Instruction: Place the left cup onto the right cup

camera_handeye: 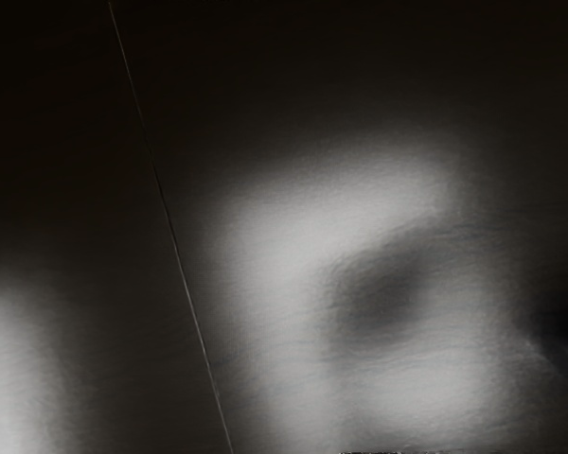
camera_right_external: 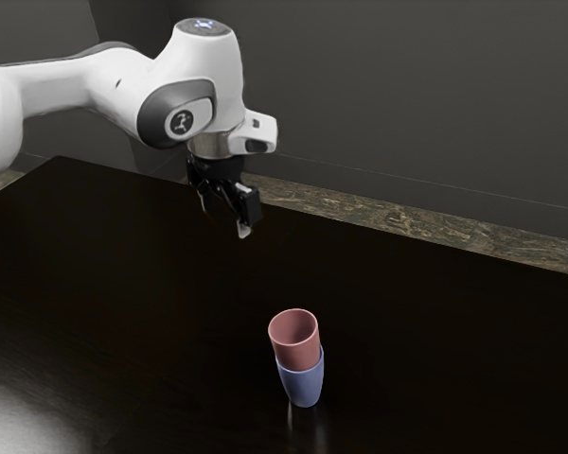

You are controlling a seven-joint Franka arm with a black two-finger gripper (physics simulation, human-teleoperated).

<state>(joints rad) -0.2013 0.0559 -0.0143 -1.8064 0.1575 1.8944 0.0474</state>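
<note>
Nearest the front of the exterior view, the dark glossy table (camera_right_external: 123, 312) carries both cups, a little toward the exterior view's right. The red cup (camera_right_external: 294, 333) sits upright in the mouth of the blue cup (camera_right_external: 301, 383), nested so that only its upper part shows above the blue rim. The blue cup stands upright on the table and bears the red one.

Farther back and higher, my gripper (camera_right_external: 244, 225) hangs in the air, well apart from the cups and toward the exterior view's left of them. It holds nothing. I cannot tell whether it is open or closed. My white arm (camera_right_external: 95, 85) comes in from the exterior view's upper left.

In my wrist view the table (camera_handeye: 360, 142) lies under my hand, dark with pale blurred reflections, and a thin line (camera_handeye: 170, 227) runs across it.

Behind the table a speckled stone ledge (camera_right_external: 426, 225) runs along its far edge, and past it is a dark wall (camera_right_external: 435, 85).
</note>
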